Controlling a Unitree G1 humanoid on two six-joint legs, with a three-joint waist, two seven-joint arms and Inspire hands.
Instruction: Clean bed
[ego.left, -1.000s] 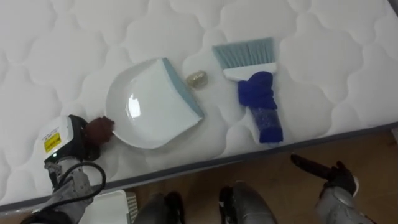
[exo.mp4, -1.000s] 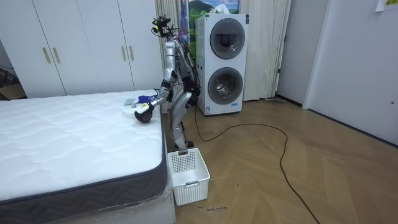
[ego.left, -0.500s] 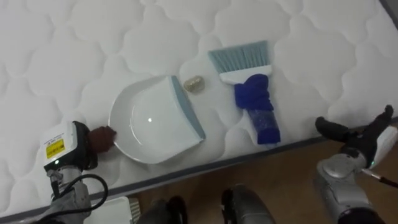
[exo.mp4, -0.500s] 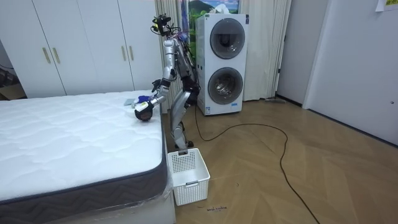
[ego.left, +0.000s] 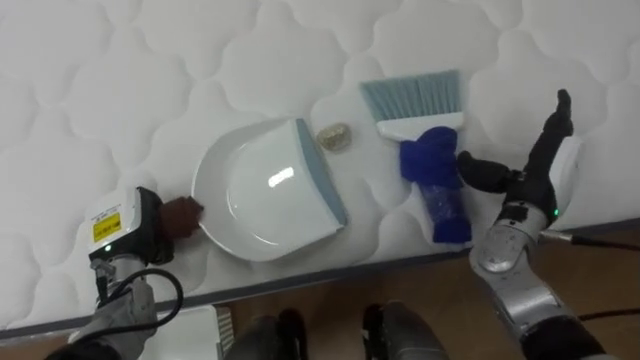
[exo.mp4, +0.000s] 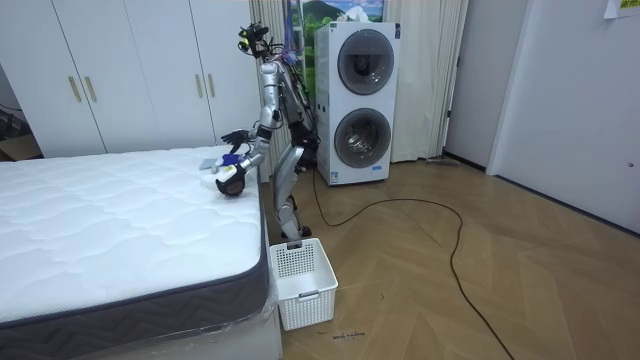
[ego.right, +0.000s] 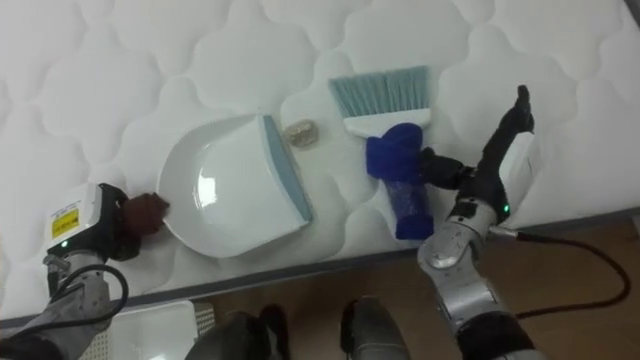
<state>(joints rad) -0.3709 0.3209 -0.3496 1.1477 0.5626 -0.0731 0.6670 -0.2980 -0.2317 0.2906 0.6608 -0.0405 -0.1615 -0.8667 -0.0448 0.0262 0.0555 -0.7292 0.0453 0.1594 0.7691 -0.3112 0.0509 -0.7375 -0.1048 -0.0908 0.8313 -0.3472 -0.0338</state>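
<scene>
A white dustpan (ego.left: 262, 192) with a grey-blue lip lies on the quilted white mattress (ego.left: 120, 80). My left hand (ego.left: 122, 232) is shut on its brown handle (ego.left: 184, 214) near the bed's edge. A small crumpled scrap (ego.left: 334, 137) rests just beyond the lip. To its right lies a brush with pale blue bristles (ego.left: 413, 96) and a blue handle (ego.left: 437, 186). My right hand (ego.left: 531, 178) hovers open right of that handle, fingers straight up, thumb pointing at it, not touching. In the room view I stand at the bed's side (exo.mp4: 262, 235), both arms over the mattress.
The mattress edge (ego.left: 400, 268) runs along the bottom, wooden floor below it. A white slatted basket (exo.mp4: 300, 283) stands on the floor by the bed's corner. Stacked washing machines (exo.mp4: 358, 100) are behind me, wardrobes (exo.mp4: 120, 75) beyond the bed.
My right hand has risen from below the mattress edge to beside the brush's blue handle, fingers spread upward. The left hand stays on the dustpan handle. The view has shifted slightly.
</scene>
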